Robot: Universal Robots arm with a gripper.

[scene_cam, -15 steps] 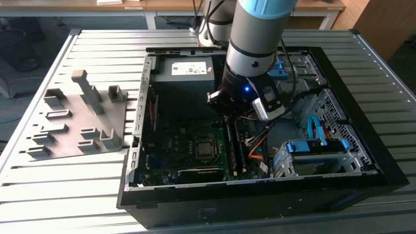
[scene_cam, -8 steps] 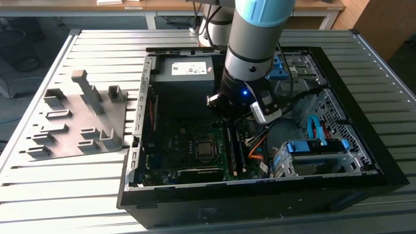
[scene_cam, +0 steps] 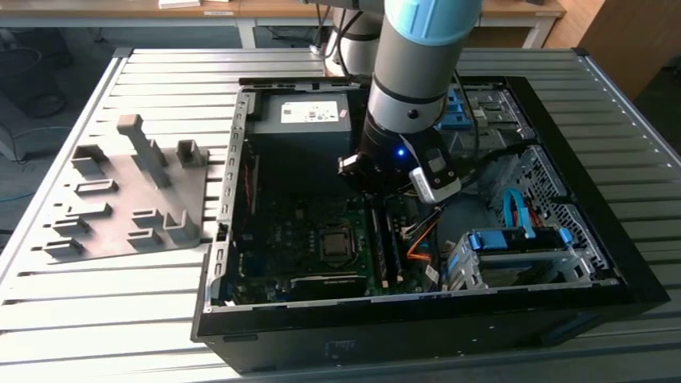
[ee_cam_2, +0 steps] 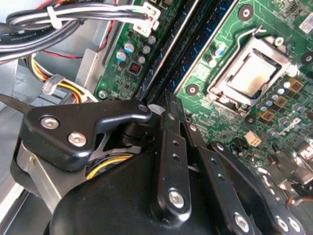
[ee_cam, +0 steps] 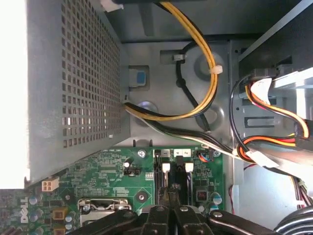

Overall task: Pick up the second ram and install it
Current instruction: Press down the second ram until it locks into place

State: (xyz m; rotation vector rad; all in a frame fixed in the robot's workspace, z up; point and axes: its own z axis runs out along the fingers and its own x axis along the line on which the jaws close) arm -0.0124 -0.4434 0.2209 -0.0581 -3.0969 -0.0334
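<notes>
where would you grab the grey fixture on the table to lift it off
Grip the tallest upright post of the grey fixture, coming straight down from above and pinching across its narrow width. Its base plate lies flat on the slatted table with little edge to get under, and this post stands clear above the shorter blocks around it.

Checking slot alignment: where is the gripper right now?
In the exterior view the gripper is inside the open case, low over the RAM slots, on the CPU socket's right.

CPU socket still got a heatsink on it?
No. In the second wrist view the CPU socket on the motherboard is uncovered, its metal lid and retention frame showing with nothing mounted on top.
</notes>
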